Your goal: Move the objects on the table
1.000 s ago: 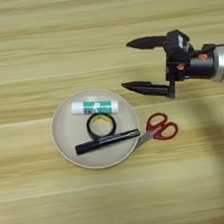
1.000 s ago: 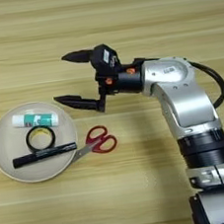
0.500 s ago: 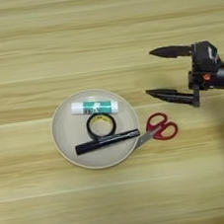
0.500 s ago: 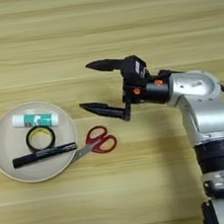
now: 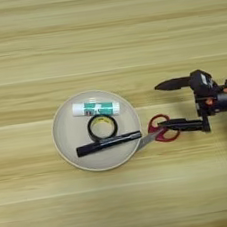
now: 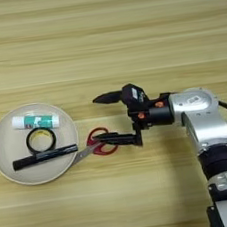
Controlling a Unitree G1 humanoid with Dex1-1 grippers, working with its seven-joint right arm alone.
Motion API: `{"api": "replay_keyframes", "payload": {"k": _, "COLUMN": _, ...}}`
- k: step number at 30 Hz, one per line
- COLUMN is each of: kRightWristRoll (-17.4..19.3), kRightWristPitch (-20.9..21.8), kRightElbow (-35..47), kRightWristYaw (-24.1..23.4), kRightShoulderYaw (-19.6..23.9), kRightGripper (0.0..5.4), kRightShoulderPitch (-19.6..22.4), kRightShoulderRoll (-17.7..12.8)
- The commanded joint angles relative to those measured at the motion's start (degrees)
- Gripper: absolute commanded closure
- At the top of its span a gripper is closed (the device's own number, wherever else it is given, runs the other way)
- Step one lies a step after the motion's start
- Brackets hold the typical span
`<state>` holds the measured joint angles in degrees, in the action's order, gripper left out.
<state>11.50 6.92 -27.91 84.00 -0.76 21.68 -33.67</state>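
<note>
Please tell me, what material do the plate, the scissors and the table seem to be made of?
The plate looks like matte beige plastic or ceramic; its even, dull surface leaves this open. The scissors have red handles, probably plastic, and a grey blade with a metallic look, resting under the plate's rim. The table appears to be light-brown wood or wood laminate, judging by its long grain stripes.

The light wooden tabletop (image 5: 100,31) carries a round cream plate (image 5: 63,142). Red-handled scissors (image 5: 160,132) lie beside it, blades reaching under the plate's rim.

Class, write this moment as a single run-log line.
right gripper: open, by scissors handles | glue stick, tape ring, marker: on plate | scissors blades: under plate rim
</note>
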Motion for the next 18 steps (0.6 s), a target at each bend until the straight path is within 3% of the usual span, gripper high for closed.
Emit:
{"api": "replay_keyframes", "payload": {"k": 1, "kRightWristRoll": -2.22, "kRightWristPitch": 2.34, "kRightElbow": 1.6, "kRightWristYaw": -1.71, "kRightShoulderYaw": -0.46, "kRightGripper": 0.05, "kRightShoulderPitch": 2.23, "kRightShoulderRoll": -3.88}}
{"api": "replay_keyframes", "payload": {"k": 8, "kRightWristRoll": -5.95, "kRightWristPitch": 4.66, "kRightElbow": 0.46, "kRightWristYaw": -2.75, "kRightShoulderYaw": -2.9, "kRightGripper": 0.05, "kRightShoulderPitch": 1.08, "kRightShoulderRoll": -4.17}}
{"api": "replay_keyframes", "payload": {"k": 18, "kRightWristRoll": -9.84, "kRightWristPitch": 7.19, "kRightElbow": -3.95, "kRightWristYaw": -6.97, "kRightShoulderYaw": -4.38, "kRightGripper": 0.05, "kRightShoulderPitch": 2.81, "kRightShoulderRoll": -3.54}}
